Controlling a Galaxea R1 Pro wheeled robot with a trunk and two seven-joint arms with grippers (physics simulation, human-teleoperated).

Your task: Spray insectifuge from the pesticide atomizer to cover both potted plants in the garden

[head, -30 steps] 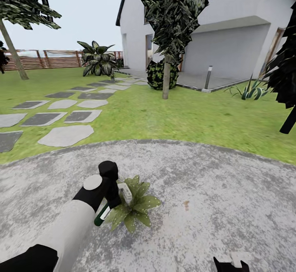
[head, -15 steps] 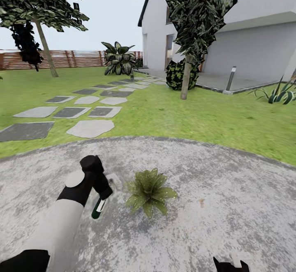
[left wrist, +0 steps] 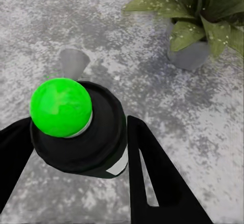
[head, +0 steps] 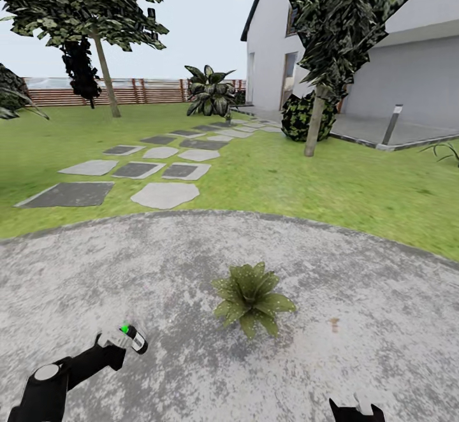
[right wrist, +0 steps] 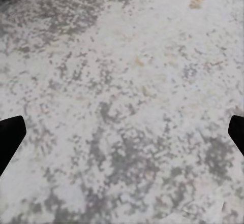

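Observation:
The pesticide atomizer (head: 136, 341) is a small dark bottle with a green dot at its top, and my left gripper (head: 118, 342) is shut on it low at the left of the head view. One potted plant (head: 252, 298), a low green rosette, stands on the round grey paving to the right of the bottle and farther out, apart from it. In the left wrist view the atomizer (left wrist: 86, 137) sits between the dark fingers (left wrist: 152, 178), its green top towards the camera, and the potted plant (left wrist: 203, 16) lies ahead. My right gripper (head: 357, 408) hangs open over bare paving, as the right wrist view (right wrist: 122, 135) shows.
Round grey paving (head: 357, 320) spreads around me, with lawn (head: 357, 186) beyond it. Stepping stones (head: 164, 195) lead off at the far left towards a big striped-leaf shrub (head: 210, 94) and a wooden fence (head: 146, 90). A tree trunk (head: 313, 129), a bollard (head: 390, 126) and the house (head: 382, 71) stand at the far right.
The camera has turned, so the whole scene has shifted right. My left arm has drawn back and down, away from the plant, with the atomizer held and its green top now facing up.

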